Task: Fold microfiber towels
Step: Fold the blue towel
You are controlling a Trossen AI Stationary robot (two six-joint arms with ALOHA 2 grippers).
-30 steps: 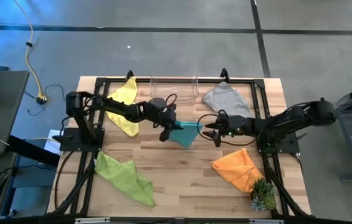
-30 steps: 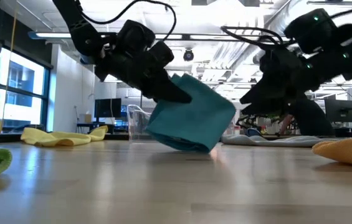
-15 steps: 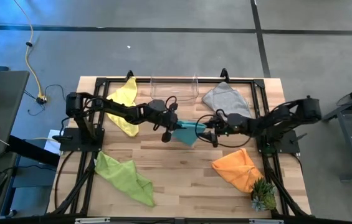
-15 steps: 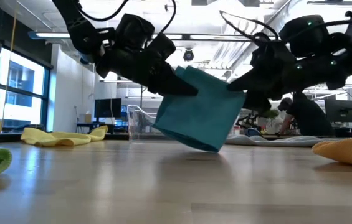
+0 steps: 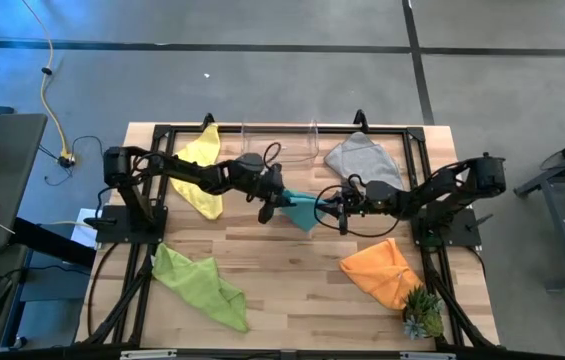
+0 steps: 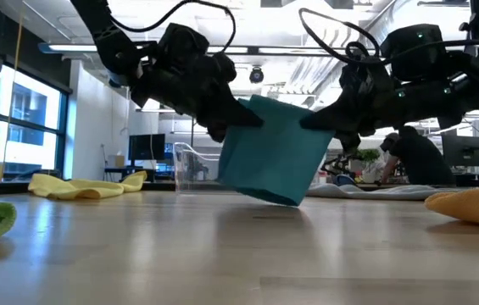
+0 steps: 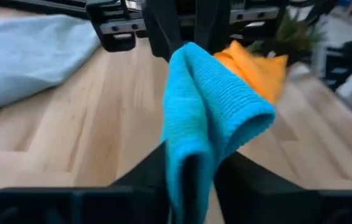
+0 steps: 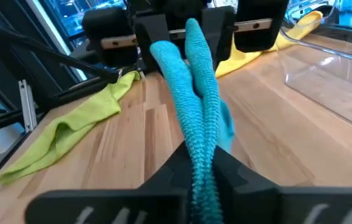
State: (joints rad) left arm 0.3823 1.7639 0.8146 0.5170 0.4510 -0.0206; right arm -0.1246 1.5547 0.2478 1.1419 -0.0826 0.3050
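- I have the teal towel (image 6: 275, 154) hanging between both arms over the middle of the table (image 5: 292, 270), its lowest corner touching or almost touching the wood in the low view.
- My left gripper (image 5: 275, 200) is opening around the towel's upper left edge; in its own wrist view the doubled cloth runs between the two fingers, so I read them as loose around the fabric.
- My right gripper (image 5: 334, 208) faces it from the other side, fingers pinched on the opposite upper edge; its wrist view shows the teal folds clamped between them.
- The relation that matters: the towel's top edge runs straight from one gripper to the other, across the table, and the cloth hangs below that line. Neither arm is nearer; the right holds one end, and the left is opening around the other.
- Room to lay it down is open on the bare wood toward the near edge. The lime green towel (image 5: 200, 284) and orange towel (image 5: 382, 270) lie well apart to either side there.
- Toward the far edge, the clear plastic bin (image 5: 280, 142), yellow towel (image 5: 200, 168) and grey towel (image 5: 364, 160) crowd things, so I judge the near side safer.
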